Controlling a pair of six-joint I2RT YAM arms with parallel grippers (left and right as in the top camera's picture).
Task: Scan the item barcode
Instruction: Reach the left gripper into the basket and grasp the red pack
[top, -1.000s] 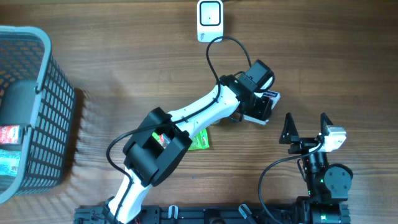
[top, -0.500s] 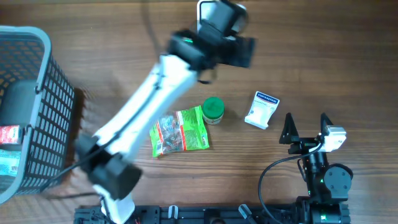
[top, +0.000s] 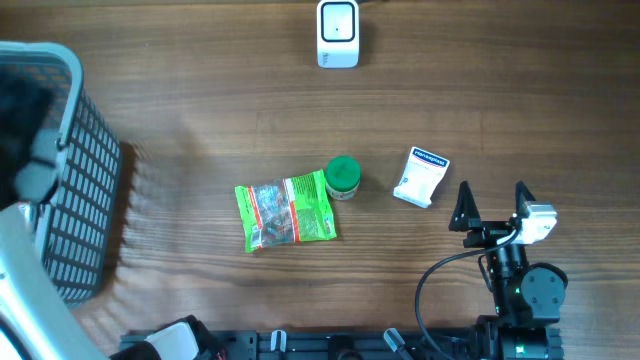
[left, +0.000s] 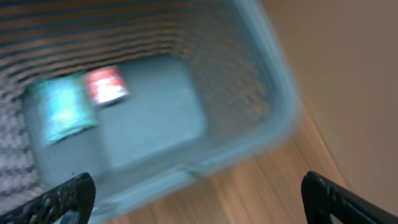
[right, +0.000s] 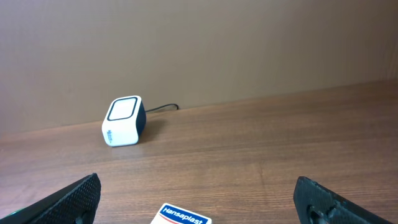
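The white barcode scanner (top: 338, 33) stands at the table's far edge and also shows in the right wrist view as the scanner (right: 123, 121). A white Hansaplast box (top: 421, 177) lies flat, just beyond my open, empty right gripper (top: 492, 205); the box (right: 183, 216) peeks in low between the right gripper (right: 199, 202) fingers. My left gripper (left: 199, 199) hangs open and empty over the basket (left: 261, 106), in a blurred view. Inside lie a teal packet (left: 62, 109) and a red packet (left: 106, 85).
A green snack packet (top: 287, 211) and a green-lidded jar (top: 343, 177) lie mid-table. The grey mesh basket (top: 70, 200) fills the left edge, with my blurred left arm (top: 25, 270) beside it. The scanner's cable (right: 163, 108) runs behind it.
My left arm let go of the white box, opened its jaws and swung fast from the table's middle over to the basket. The box now lies on the table. The right arm stayed still.
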